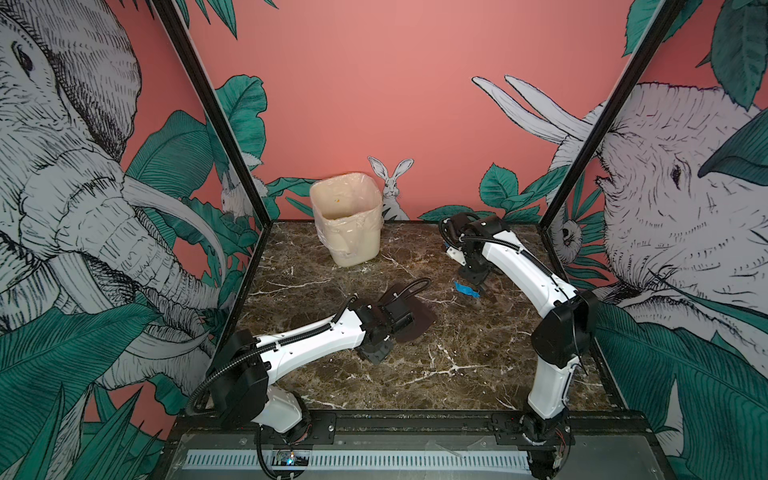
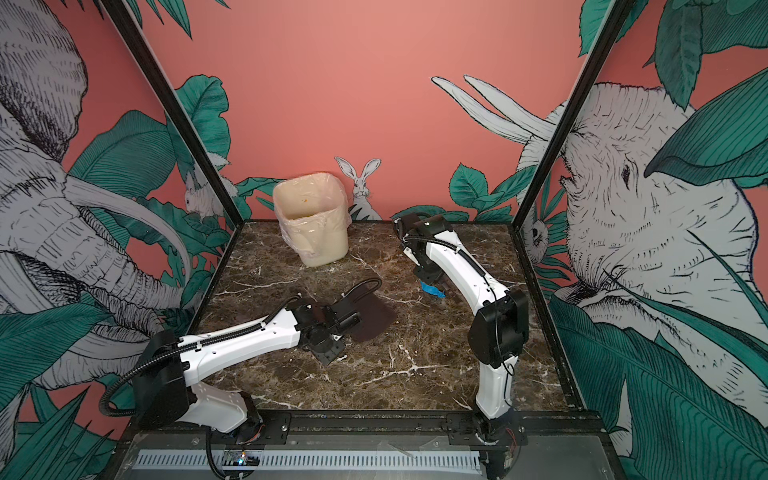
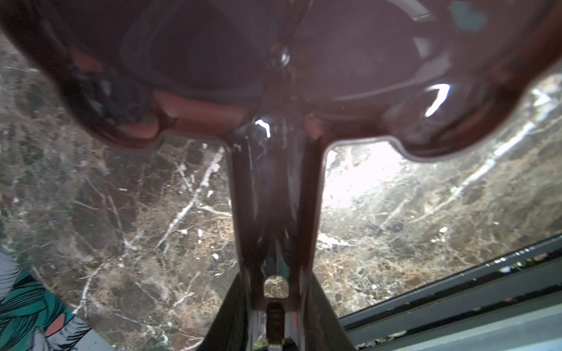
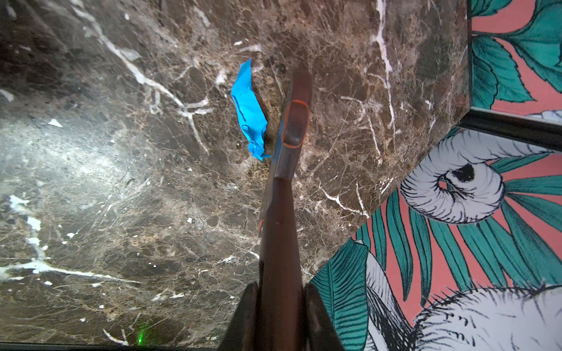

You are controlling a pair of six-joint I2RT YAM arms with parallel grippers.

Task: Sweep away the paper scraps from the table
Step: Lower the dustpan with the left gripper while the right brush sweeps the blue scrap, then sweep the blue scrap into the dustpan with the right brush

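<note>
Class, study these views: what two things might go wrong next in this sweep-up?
1. The scrap lies beside the brush but well apart from the dustpan; on a long push it may slip round the brush.
2. Light and crumpled, it might flick over the dustpan's rim back onto the table.

Ahead of your left gripper (image 3: 275, 310), the dustpan (image 3: 213, 60) looks blurry and the picture's edge cuts it off. Beyond your right gripper (image 4: 281, 319), the far end of the brown handle (image 4: 281, 243) is blurry. The orange speck (image 1: 337, 200) in the bin (image 1: 357, 245) is too small to tell.
</note>
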